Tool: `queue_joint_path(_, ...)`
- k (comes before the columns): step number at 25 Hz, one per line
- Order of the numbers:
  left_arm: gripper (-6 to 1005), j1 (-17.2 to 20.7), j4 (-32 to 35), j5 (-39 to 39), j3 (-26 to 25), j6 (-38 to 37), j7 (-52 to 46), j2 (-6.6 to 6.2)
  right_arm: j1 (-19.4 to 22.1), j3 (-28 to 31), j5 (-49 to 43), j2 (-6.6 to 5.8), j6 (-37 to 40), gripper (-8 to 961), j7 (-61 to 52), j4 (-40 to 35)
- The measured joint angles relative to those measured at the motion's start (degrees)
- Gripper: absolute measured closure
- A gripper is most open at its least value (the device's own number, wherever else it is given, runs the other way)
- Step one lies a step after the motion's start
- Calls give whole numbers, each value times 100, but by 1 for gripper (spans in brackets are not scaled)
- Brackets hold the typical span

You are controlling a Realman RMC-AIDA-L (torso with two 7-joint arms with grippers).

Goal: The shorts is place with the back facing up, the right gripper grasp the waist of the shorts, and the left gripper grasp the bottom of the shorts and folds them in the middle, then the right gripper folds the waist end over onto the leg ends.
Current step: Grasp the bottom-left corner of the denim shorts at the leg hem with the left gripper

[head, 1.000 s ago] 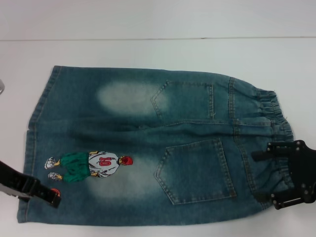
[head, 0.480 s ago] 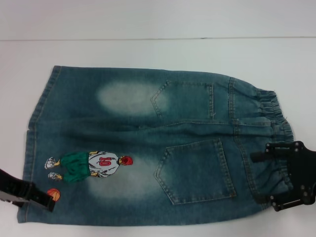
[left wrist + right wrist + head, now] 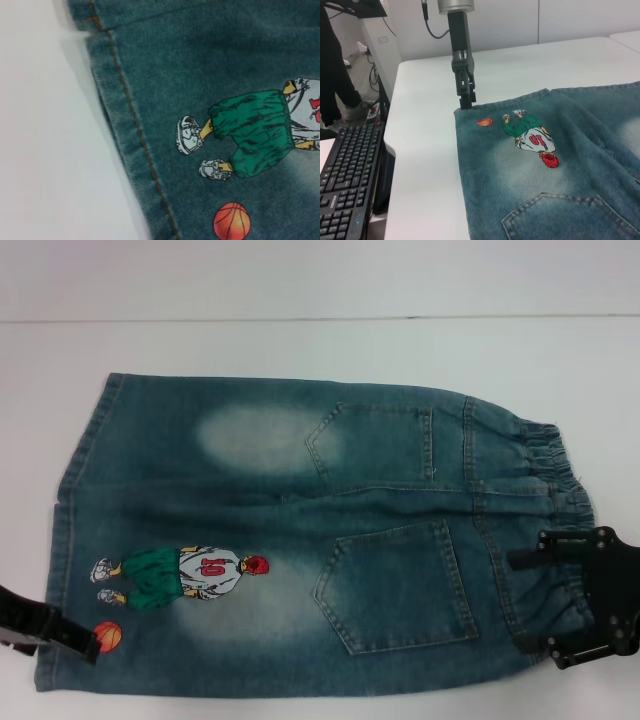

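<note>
The blue-green washed denim shorts [image 3: 310,530] lie flat on the white desk [image 3: 320,340], back side up, with two patch pockets and pale faded patches showing. In the head view the elastic ruffled waistband [image 3: 550,470] lies toward the robot's right and the straight stitched leg ends [image 3: 75,510] toward its left.

The right gripper [image 3: 590,595], a black open skeletal frame with screws, sits at the near part of the waistband. Its two fingers are spread apart, one over the gathered elastic and one at the near corner of the cloth, and they close on nothing that can be seen.

The left gripper [image 3: 465,97], black with slim straight fingers on a silver wrist, stands at the near corner of the hem, just beside the orange ball print [image 3: 108,636]. In the right wrist view its tips come down at the hem edge with the fingers spread apart; they do not pinch the denim.

The printed cartoon figure in green shorts and a red cap [image 3: 180,575] lies just above the ball. A black keyboard [image 3: 345,175] rests on a lower surface beside the desk.
</note>
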State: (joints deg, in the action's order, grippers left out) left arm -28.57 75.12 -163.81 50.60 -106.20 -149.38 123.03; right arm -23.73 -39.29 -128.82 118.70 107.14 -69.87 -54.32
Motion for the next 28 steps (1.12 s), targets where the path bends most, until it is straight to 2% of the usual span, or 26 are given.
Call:
queue_joint_path(6,157,45,-11,-2,23,23,-25,-44,-7,0,-3,3,0,49,0,0)
queue_joint_path(28,158,72,-386,-11,38,291,-20,-81,-76,-29,-12,21,-14,52,0,0)
